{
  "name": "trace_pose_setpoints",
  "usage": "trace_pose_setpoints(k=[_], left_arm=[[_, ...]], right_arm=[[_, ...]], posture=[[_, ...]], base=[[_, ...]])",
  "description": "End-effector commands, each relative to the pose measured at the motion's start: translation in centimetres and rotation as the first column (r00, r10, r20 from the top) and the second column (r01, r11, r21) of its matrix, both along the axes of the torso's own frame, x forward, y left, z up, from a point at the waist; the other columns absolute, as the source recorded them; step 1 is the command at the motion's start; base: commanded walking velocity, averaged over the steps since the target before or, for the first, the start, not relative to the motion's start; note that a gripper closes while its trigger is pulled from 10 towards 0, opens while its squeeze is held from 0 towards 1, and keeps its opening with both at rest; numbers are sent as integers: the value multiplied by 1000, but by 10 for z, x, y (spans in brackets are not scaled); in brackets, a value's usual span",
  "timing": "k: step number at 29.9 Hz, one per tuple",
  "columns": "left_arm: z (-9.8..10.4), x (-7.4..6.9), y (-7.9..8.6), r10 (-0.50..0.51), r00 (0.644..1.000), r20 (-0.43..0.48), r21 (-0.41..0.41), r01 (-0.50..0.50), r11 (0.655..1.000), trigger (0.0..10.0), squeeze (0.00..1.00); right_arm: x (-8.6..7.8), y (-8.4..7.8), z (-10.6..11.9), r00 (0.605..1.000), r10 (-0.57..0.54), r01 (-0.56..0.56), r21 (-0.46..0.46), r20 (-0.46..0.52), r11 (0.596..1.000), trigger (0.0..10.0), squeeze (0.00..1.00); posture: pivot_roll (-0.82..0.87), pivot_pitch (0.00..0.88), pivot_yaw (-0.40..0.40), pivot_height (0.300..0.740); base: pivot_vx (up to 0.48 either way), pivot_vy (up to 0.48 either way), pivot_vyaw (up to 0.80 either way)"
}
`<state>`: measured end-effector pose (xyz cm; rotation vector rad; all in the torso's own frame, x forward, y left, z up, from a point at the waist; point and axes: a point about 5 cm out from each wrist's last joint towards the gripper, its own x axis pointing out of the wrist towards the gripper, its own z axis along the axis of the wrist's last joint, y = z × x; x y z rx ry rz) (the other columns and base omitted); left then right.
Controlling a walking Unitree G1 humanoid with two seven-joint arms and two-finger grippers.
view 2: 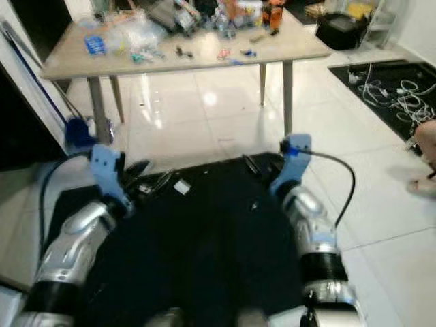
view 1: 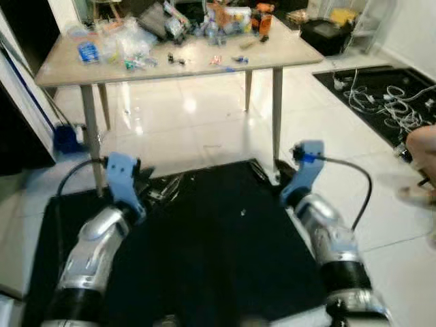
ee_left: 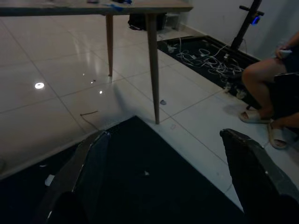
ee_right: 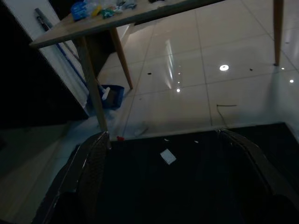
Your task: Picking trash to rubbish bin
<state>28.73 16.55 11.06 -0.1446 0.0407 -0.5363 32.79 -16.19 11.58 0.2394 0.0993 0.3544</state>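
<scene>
A small white paper scrap (view 2: 182,187) lies on a black floor mat (view 1: 218,252) just ahead of me, and it also appears in the right wrist view as the scrap (ee_right: 167,156). A tiny white speck (view 1: 242,212) lies further right on the mat. My left gripper (view 1: 155,182) hovers open over the mat's far left part, close to the scrap. My right gripper (view 1: 267,174) hovers open over the mat's far right corner. Nothing is between either pair of fingers.
A wooden table (view 1: 286,58) cluttered with small items stands right behind the mat, with one leg (view 1: 276,112) near my right gripper. White cables (view 1: 395,102) lie on a dark mat to the right. A person's leg (view 1: 422,146) is at the right edge. A blue object (view 1: 66,139) sits by the left table leg.
</scene>
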Motion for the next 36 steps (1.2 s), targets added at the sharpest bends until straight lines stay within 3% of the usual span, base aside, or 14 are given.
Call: trace_pose_setpoints(k=[1, 23, 29, 36], left_arm=[[0, 0, -1, -8, 1000, 4, 13, 8, 1000, 10000, 0], [0, -1, -3, -14, 1000, 9, 16, 14, 1000, 10000, 0], [0, -2, -3, -14, 1000, 9, 18, 13, 1000, 10000, 0], [0, -2, -3, -14, 1000, 9, 20, 14, 1000, 10000, 0]], right_arm=[[-1, -5, -4, 1000, -14, 14, -7, -19, 1000, 10000, 0], [-1, -8, -5, 999, -22, 22, -1, -32, 1000, 10000, 0], [-2, -7, -5, 999, -21, 21, 3, -34, 1000, 10000, 0], [-2, -7, -4, 999, -21, 21, 8, -26, 1000, 10000, 0]], posture=[[-120, 0, 31, 740], [-129, 0, 24, 740], [-129, 0, 22, 740], [-130, 0, 21, 740]], base=[[480, 0, 0], [480, 0, 0], [480, 0, -800], [480, 0, 0]])
